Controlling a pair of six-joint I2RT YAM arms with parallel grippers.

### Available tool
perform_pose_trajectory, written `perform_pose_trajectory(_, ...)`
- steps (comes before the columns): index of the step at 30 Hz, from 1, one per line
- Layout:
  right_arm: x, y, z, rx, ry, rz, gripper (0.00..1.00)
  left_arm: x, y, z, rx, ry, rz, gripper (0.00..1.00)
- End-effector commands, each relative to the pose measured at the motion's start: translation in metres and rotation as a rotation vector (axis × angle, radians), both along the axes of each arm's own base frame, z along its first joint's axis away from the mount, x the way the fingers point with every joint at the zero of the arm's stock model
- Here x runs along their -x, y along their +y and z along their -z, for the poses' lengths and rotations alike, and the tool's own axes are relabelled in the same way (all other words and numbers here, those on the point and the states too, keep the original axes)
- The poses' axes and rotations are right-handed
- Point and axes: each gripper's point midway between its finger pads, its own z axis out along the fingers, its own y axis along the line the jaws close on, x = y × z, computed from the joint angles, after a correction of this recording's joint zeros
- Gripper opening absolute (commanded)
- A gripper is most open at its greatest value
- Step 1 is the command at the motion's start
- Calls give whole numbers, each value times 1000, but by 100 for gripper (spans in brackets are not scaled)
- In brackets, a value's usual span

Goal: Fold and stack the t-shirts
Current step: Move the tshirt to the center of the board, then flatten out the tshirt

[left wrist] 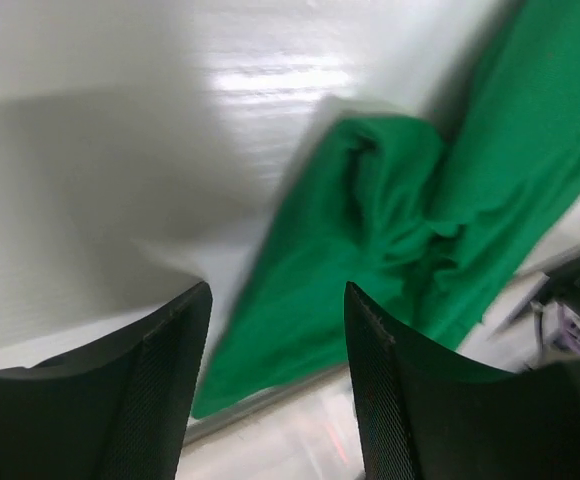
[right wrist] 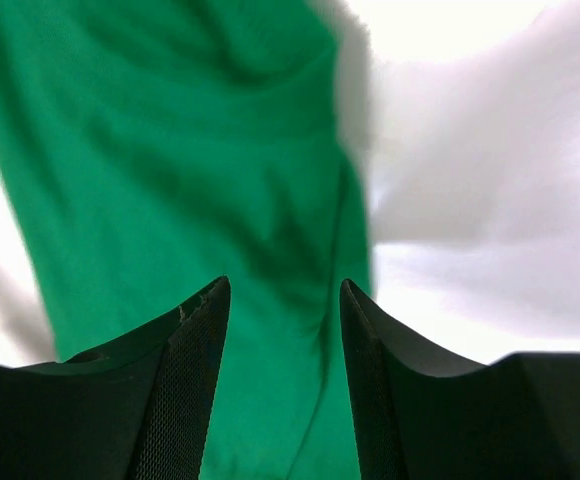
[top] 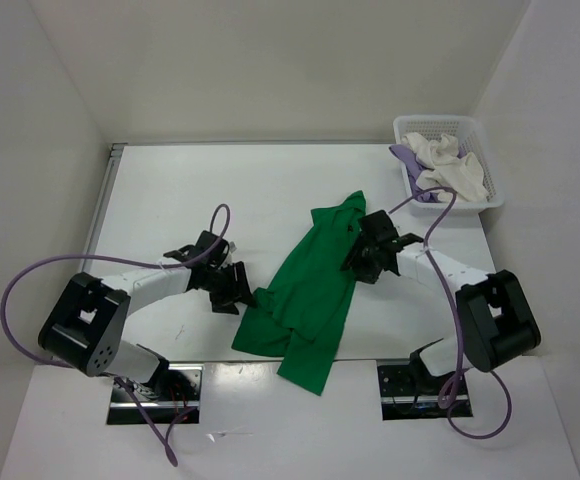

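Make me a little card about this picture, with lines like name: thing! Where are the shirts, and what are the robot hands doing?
green t-shirt: spread crumpled on the table, unfolded
white t-shirt: bunched in the basket
lavender t-shirt: in the basket, draped over its rim
left gripper: open, beside the green t-shirt, holding nothing
right gripper: open, over the green t-shirt, holding nothing
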Motion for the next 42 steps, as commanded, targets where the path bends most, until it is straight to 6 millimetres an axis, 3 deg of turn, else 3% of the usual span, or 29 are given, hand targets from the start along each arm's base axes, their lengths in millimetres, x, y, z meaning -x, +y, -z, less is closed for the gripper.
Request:
perform_pose_trajectory(1, -33, -14, -1, 61, -77, 78, 53, 5, -6, 16, -27, 15, 22, 61)
perform_pose_trajectory(4, -41, -24, 9, 106, -60, 105, 50, 9, -9, 26, -39, 39, 40, 56)
perform_pose_trajectory(6, -52, -27, 2, 98, -97, 113, 45, 6, -13, 27, -46, 26, 50, 49)
perform_pose_trajectory(7, -55, -30, 1, 91, -103, 114, 41, 4, -14, 27, -41, 16, 50, 40)
perform_pose_trajectory(8, -56, -33, 2, 96, -104, 115, 39, 4, -14, 27, -42, 12, 58, 40)
perform_pose_trajectory(9, -61, -32, 0, 92, -114, 116, 37, -3, -18, 20, -27, -16, 58, 30)
perform_pose_trajectory(12, -71, -29, -3, 100, -123, 99, 27, -10, -20, 15, -18, -45, 46, 19)
perform_pose_trajectory(13, -73, -29, 1, 109, -114, 89, 27, -21, -25, 4, -8, -85, 40, 12)
perform_pose_trajectory(17, -85, -30, 3, 141, -126, 76, 18, -41, -28, -17, -9, -167, 33, 5)
perform_pose_trajectory(21, -99, -25, -8, 128, -155, 66, 4, -57, -13, -27, -8, -194, 3, 0)
perform_pose_trajectory(24, -117, -18, -38, 108, -228, 49, 3, -78, 12, -38, -33, -234, -47, 0)
perform_pose_trajectory(26, -122, -12, -54, 114, -243, 22, 3, -106, 28, -59, -31, -297, -100, 0)
perform_pose_trajectory(28, -143, -5, -95, 96, -330, 1, 1, -127, 43, -76, -62, -354, -129, 0)
perform_pose_trajectory(29, -157, 2, -126, 73, -397, -8, 1, -139, 50, -84, -73, -382, -148, 0)
perform_pose_trajectory(30, -161, 7, -141, 58, -422, -40, 1, -162, 60, -104, -78, -440, -183, 0)
perform_pose_trajectory(31, -168, 12, -162, 39, -467, -56, 1, -171, 65, -117, -83, -465, -203, 0)
perform_pose_trajectory(32, -181, 19, -201, 10, -542, -67, 1, -182, 72, -125, -99, -483, -229, 0)
perform_pose_trajectory(33, -185, 25, -209, -4, -540, -81, 1, -194, 81, -135, -110, -513, -250, 0)
perform_pose_trajectory(34, -188, 35, -227, -42, -567, -126, 1, -210, 84, -168, -95, -583, -270, 0)
perform_pose_trajectory(35, -195, 43, -271, -85, -652, -143, 1, -220, 89, -183, -90, -618, -286, 0)
perform_pose_trajectory(37, -189, 60, -310, -173, -707, -221, 1, -232, 108, -216, -141, -683, -324, 0)
perform_pose_trajectory(38, -185, 66, -350, -223, -783, -244, 1, -241, 120, -261, -185, -789, -373, 0)
perform_pose_trajectory(40, -173, 72, -385, -277, -847, -284, 1, -240, 146, -298, -241, -867, -438, 0)
perform_pose_trajectory(41, -155, 75, -417, -326, -904, -321, 1, -229, 158, -325, -257, -925, -469, 0)
perform_pose_trajectory(42, -149, 71, -430, -343, -937, -338, 1, -224, 173, -336, -293, -953, -522, 1)
